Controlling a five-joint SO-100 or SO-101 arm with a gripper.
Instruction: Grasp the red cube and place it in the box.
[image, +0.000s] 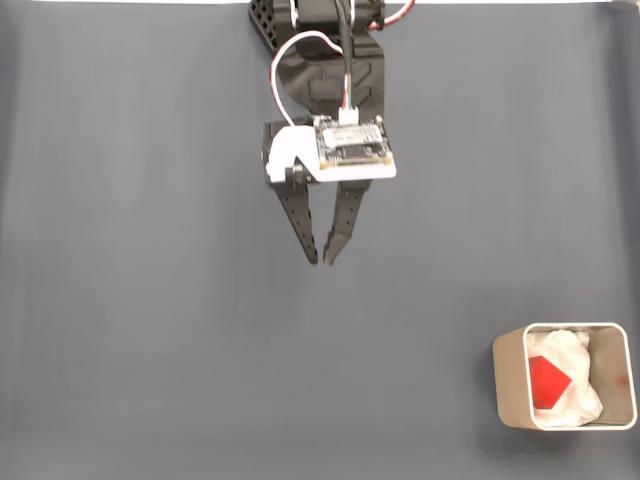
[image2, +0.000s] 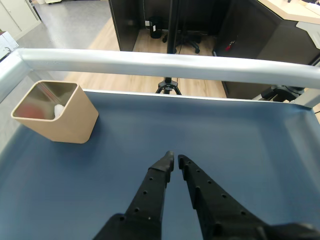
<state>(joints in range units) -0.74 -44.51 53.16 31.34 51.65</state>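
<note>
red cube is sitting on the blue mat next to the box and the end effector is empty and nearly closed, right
Not quite. The red cube is inside the box, resting on its white lining, not on the mat beside it; the fixed view shows this. The rest holds: the end effector is empty, its fingertips almost together.

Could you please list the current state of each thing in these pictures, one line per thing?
red cube: inside the box, lying on the white lining, tilted.
box: upright on the blue mat, open at the top, holding the cube.
white lining: crumpled inside the box.
gripper: empty, fingertips nearly together, over bare mat, well apart from the box.
blue mat: flat, with faint creases.
</note>
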